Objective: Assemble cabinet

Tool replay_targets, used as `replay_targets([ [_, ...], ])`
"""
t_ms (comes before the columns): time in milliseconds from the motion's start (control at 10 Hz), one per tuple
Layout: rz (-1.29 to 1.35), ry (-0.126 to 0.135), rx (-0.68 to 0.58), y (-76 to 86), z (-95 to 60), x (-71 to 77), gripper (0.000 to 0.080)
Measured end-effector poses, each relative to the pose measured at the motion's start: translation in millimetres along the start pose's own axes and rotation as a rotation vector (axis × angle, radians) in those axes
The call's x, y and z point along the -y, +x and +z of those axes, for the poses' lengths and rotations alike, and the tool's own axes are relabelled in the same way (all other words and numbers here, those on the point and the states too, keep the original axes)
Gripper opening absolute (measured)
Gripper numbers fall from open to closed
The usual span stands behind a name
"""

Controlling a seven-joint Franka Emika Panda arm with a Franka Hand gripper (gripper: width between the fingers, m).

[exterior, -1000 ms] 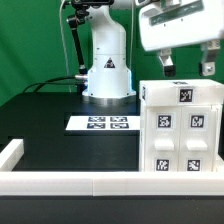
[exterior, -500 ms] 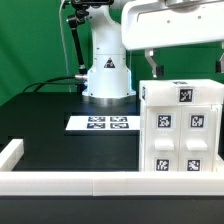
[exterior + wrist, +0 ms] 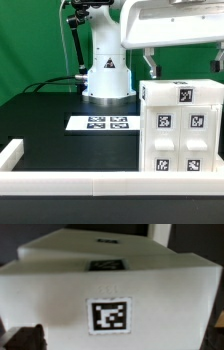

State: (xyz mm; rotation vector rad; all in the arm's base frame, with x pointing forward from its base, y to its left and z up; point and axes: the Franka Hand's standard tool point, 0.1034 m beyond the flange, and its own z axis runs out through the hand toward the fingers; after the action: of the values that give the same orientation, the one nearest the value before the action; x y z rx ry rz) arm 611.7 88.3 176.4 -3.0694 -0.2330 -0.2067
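**Gripper poised over the cabinet, nothing in it**

Fingers spread wide: that is how I read my gripper (image 3: 182,63), one dark finger (image 3: 151,66) hanging off each side of the box top in the exterior view, with only air between them. It holds nothing.

Working down by size, the black table (image 3: 60,125) carries everything. On it, at the exterior view's right and hard against the low white border rail (image 3: 70,181), stands the cabinet (image 3: 182,128), a large white plastic box of flat panels, each bearing a black-and-white square tag. It sits upright and looks squarely seated. Behind it rises the white arm base (image 3: 106,65). Between base and cabinet, reaching the box's edge in the exterior view, lies the marker board (image 3: 100,124), thin, flat and white. Smallest is the tag (image 3: 108,315) near the middle of my wrist view, close and slightly blurred, on the panel directly under the hand.

My judgement for this step: I should centre the box between the fingers before descending, come straight down without brushing a top edge, and close only once both fingers sit level on opposite faces. A lopsided grip could skew the panels.
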Motion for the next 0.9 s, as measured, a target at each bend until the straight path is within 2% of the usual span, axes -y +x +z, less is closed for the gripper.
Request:
replay_targets([
  [300,-0.396,-0.015,0.047,-2.0,2.6,0.8,0.0797],
  [500,-0.591,-0.034,0.088,-4.0,5.1,6.2,0.0797],
  [900,-0.885,-0.034,0.097,-3.6,4.8,0.3,0.0797],
])
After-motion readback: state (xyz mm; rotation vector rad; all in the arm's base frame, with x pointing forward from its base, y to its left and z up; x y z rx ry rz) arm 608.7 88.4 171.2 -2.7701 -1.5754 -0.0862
